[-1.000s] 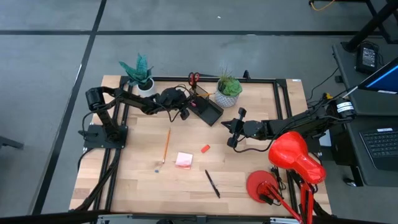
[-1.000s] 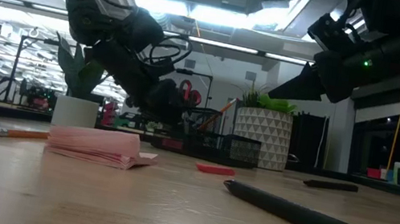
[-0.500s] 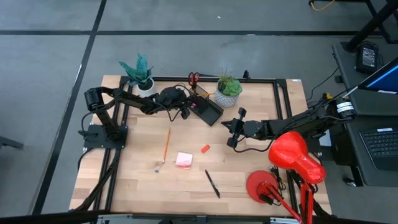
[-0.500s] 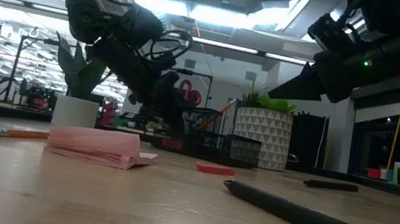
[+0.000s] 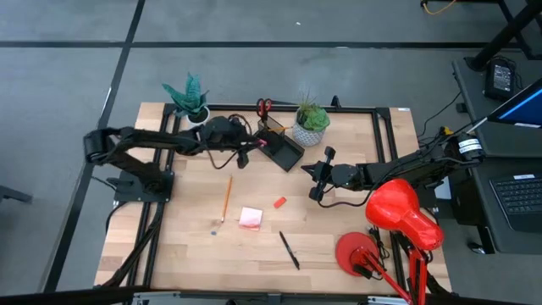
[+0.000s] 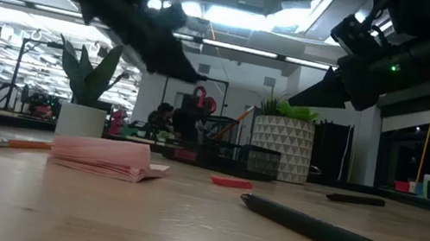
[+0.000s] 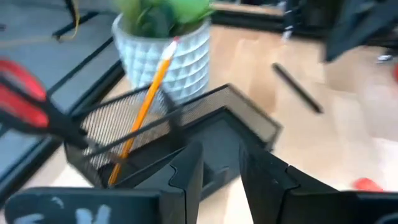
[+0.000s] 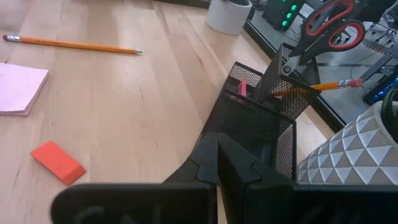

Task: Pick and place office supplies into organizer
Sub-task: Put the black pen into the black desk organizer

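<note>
The black mesh organizer [image 5: 282,146] stands near the table's far edge, between two potted plants. Red-handled scissors [image 5: 264,106] and an orange pencil [image 7: 146,102] stick up out of its tall compartment, and something pink [image 8: 242,90] lies inside. My left gripper [image 5: 247,152] hovers open just left of the organizer [image 7: 205,124] and touches nothing. My right gripper [image 5: 312,176] waits shut to the organizer's right. On the wood lie a second pencil [image 5: 226,196], a pink sticky pad [image 5: 251,218], a red eraser [image 5: 279,202] and a black pen [image 5: 290,250]. Another pen [image 7: 297,88] lies farther right.
White-potted plants stand at the far edge, one [image 5: 190,103] left of the organizer and one [image 5: 311,124] right of it. A red desk lamp [image 5: 402,212] with its round base [image 5: 356,254] fills the near right corner. Bare wood lies between the loose supplies.
My left arm has swung its shoulder link toward the table's left, and its gripper has risen above the organizer's left side, pulling slightly left. The right arm and all the supplies have kept still.
</note>
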Motion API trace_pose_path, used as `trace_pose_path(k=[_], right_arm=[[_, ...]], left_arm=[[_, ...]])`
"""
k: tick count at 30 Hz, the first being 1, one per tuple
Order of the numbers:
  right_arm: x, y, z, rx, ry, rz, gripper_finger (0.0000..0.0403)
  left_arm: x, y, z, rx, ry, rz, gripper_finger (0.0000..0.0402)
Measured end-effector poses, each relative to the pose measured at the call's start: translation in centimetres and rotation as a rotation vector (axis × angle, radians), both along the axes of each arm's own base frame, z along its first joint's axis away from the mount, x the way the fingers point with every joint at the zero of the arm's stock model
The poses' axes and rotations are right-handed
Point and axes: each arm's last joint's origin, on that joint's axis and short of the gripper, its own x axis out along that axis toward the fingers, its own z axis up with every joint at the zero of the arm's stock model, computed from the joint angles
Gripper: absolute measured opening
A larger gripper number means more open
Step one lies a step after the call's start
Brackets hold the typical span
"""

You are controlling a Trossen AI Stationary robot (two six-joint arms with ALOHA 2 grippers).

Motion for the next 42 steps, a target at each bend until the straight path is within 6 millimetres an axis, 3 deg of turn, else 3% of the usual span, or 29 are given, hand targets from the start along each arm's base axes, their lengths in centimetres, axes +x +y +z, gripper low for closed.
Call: trace_pose_path(k=[7,11,15,23,32,42], right_arm=[[0.0,0.0,0.0,0.0,0.0,0.0,0.001],[0.0,0.0,0.0,0.0,0.001,0.0,0.001],[0.0,0.0,-0.1,0.003,0.005,-0.002,0.001],[-0.2,0.0,-0.3,0.038,0.016,-0.021,0.001],[-0.2,0.0,-0.3,0.035,0.018,-0.02,0.001],[-0.2,0.0,-0.3,0.035,0.018,-0.02,0.001]], left_arm=[[-1.8,-3.2,3.1,0.063,-0.015,-0.115,0.0087],[-2.8,-5.1,3.9,0.058,-0.03,-0.177,0.0082],[-3.9,-7.0,3.7,0.061,-0.046,-0.241,0.0079],[-5.4,-9.1,2.3,0.049,-0.035,-0.202,0.0075],[-6.4,-10.0,-0.6,0.035,0.045,-0.136,0.0057],[-6.3,-10.4,-0.6,0.095,0.022,-0.157,0.0003]])
